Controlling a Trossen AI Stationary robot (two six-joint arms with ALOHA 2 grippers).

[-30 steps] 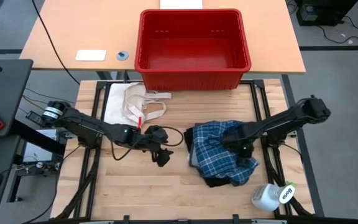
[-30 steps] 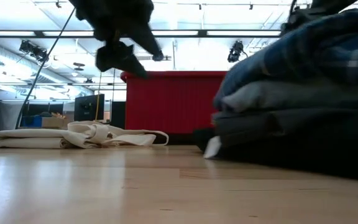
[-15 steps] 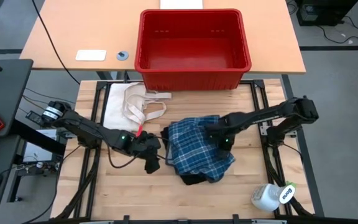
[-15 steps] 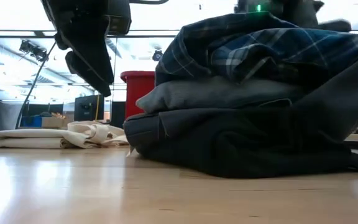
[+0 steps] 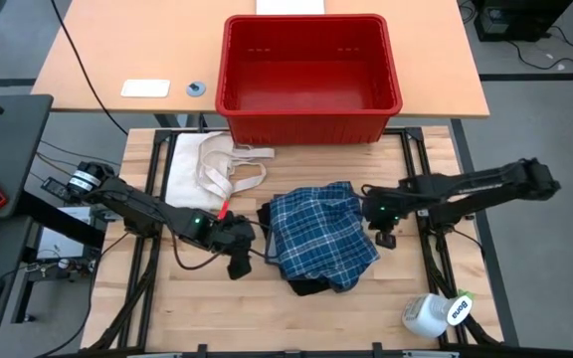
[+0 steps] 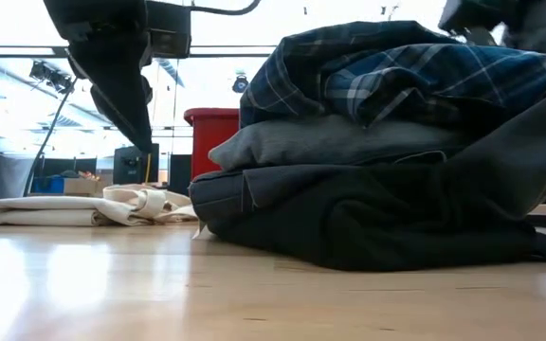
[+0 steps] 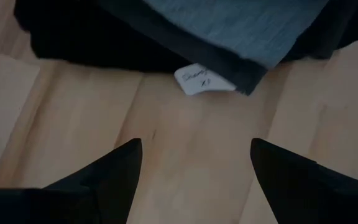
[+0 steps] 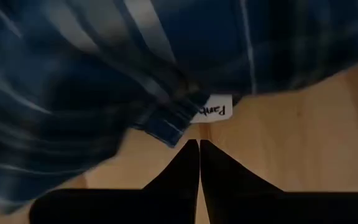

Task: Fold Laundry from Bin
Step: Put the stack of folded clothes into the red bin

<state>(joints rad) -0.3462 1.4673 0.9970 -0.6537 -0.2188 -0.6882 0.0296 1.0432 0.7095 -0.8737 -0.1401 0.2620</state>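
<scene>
Item: laundry, one stacked pile on the bench — plaid shirt on top, light grey garment under it, dark pieces at the bottom. We log the bin as standing well beyond the pile on the far tan table, and we see nothing in it. Left claw: fingers spread wide, holding nothing, hovering well above the bench w/ the pile's near edge straight ahead of it; a white tag pokes out at that edge, btwn claw and cloth. Right claw: fingers pressed together, gripping nothing we can make out, just beside the opposite edge of the pile, a second tag right in front of its tips. So the pile sits btwn the two claws, each close to its own side. Long axis of the pile, as we judge it, runs roughly near-to-far, across the line joining the claws. Cream cloth w/ strap loops lies beyond the left claw, apart from the pile. Spray bottle lies near the bench corner, in front of the right claw.
</scene>
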